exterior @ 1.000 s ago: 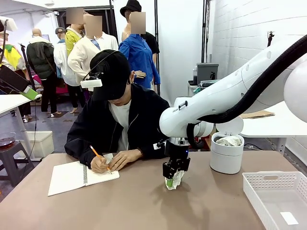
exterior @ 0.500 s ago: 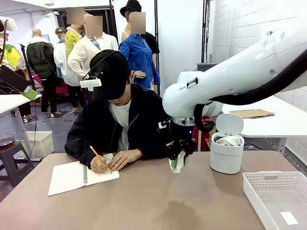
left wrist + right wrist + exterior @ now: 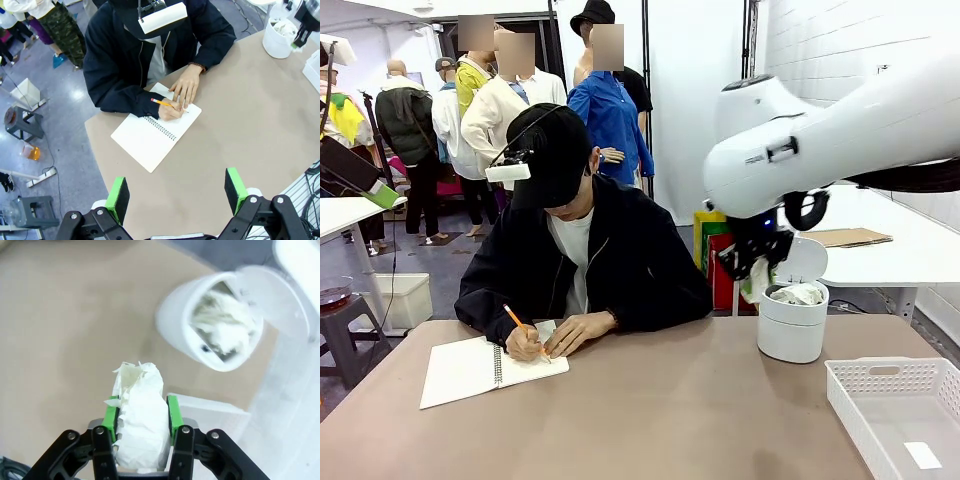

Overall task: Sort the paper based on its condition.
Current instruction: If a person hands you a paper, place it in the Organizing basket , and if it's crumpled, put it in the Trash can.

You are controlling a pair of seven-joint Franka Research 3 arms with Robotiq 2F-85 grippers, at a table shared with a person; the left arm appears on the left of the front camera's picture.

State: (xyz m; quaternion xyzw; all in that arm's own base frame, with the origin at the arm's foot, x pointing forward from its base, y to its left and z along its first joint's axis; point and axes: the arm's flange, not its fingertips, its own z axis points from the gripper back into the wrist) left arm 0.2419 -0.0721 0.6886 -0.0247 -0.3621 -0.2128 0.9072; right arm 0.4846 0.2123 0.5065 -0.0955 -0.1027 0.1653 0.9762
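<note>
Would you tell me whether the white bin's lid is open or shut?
Open: the lid of the bin stands tipped back, and crumpled paper shows inside.

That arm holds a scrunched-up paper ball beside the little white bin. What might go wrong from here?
The bin already looks packed with crumpled paper, so the paper ball in the right end effector might sit on top and tumble out. The end effector also hangs close to the bin's raised lid and might knock it.
</note>
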